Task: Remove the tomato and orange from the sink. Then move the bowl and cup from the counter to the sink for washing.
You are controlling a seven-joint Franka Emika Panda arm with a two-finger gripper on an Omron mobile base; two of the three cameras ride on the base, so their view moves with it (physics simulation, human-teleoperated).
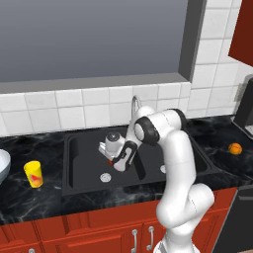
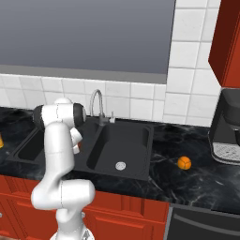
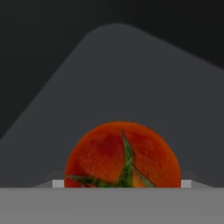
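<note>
The dark red tomato [image 3: 122, 155] with its green stem sits large and close at the bottom of the hand view, right between the jaws. My gripper [image 1: 110, 158] hangs tilted in the left basin of the black sink [image 1: 79, 163], shut on the tomato [image 1: 109, 161], of which just a red sliver peeks out under the hand. The orange [image 1: 235, 148] lies on the counter to the right of the sink [image 2: 140, 140], also seen as the orange [image 2: 183, 162]. The yellow cup [image 1: 33, 174] stands on the left counter, with the pale bowl [image 1: 2, 165] cut off at the left edge.
The curved steel faucet [image 1: 134, 104] rises behind the sink's divider, close to my arm's elbow. A round silver drain [image 1: 105, 177] marks the left basin floor below the hand. A dark coffee machine [image 2: 228, 131] stands on the far right counter.
</note>
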